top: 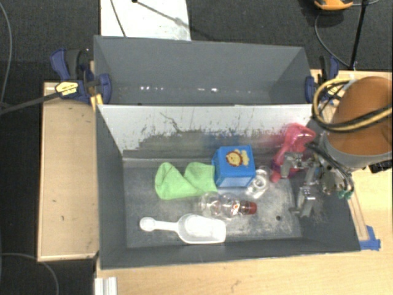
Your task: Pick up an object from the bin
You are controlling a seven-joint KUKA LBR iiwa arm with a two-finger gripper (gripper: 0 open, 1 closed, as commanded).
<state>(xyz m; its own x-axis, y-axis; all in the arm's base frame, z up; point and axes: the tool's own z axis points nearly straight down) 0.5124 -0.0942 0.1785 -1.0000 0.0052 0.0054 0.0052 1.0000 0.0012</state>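
My gripper [306, 195] hangs low over the right end of the bin floor, above bare grey metal. A pink plastic toy [291, 145] leans against the back right wall just up and left of it. To its left lie a small clear cup [258, 185] and a clear plastic bottle with a red cap [228, 207], on its side. A blue box with a yellow face [234, 165] stands behind them. Nothing shows held in the gripper.
A green cloth [182, 180] is bunched up at the middle left of the floor. A white plastic scoop [187, 228] lies near the front wall. The arm with its orange cover and cables comes in over the right rim.
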